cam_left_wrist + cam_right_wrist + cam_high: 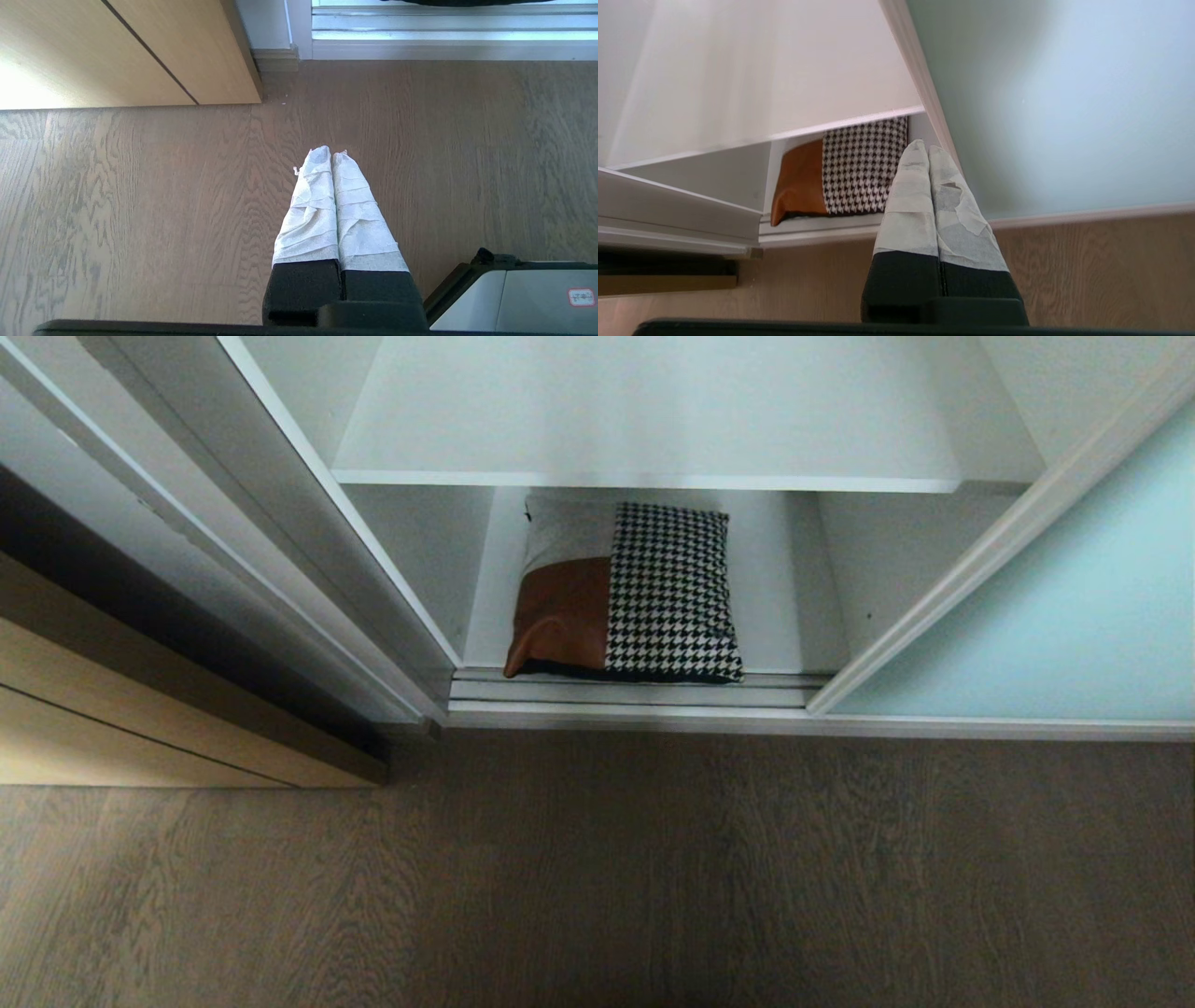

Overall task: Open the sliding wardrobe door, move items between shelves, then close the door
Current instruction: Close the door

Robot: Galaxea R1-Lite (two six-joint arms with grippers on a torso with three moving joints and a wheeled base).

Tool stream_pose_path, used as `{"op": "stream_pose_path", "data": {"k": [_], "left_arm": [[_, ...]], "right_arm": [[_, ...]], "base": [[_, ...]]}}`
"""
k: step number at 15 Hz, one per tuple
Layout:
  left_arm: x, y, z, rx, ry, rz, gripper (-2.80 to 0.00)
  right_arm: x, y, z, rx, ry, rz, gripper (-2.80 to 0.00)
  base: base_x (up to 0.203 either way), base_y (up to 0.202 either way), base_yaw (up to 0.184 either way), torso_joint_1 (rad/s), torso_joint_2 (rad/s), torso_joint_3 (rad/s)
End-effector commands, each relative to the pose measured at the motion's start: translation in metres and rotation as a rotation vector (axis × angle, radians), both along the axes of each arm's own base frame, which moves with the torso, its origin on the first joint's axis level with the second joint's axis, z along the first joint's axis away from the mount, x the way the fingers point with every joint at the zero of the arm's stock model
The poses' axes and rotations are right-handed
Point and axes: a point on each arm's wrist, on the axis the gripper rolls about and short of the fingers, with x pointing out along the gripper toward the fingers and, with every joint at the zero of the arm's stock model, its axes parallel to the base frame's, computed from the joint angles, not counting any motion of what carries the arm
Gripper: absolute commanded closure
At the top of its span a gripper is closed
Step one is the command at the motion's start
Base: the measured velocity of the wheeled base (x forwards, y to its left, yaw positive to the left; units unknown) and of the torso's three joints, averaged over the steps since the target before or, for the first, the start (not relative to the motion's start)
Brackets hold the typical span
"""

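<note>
Wood floor (597, 868); cushion bag (625, 593) on lowest shelf (794, 616).

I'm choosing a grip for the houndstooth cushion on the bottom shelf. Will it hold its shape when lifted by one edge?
Probably not. The cushion looks soft: its tan leather corner is dented and folded, so it would likely sag from a single pinch. It seems light for its bulk, being a flat padded bag. The leather patch may slip more than the woven houndstooth, so the fabric side looks like the safer hold.

- Dim, soft daylight in the head view; the brown wood-grain floor (597, 877) looks shadowed.
- Bright glare washes the light wood door (28, 79) in the left wrist view.
</note>
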Motion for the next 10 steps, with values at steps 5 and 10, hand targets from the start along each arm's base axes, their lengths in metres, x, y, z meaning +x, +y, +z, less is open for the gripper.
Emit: {"op": "stream_pose_path", "data": {"k": [5,10], "left_arm": [[0.0,0.0,0.0,0.001,0.003,0.0,0.0],[0.0,0.0,0.0,0.001,0.003,0.0,0.0]], "right_arm": [[0.039,-0.007,-0.001,0.028,0.055,0.023,0.0],[0.058,-0.011,0.006,0.055,0.06,0.04,0.0]], "base": [[0.0,0.0,0.0,0.0,0.0,0.0],[0.0,0.0,0.0,0.0,0.0,0.0]]}}
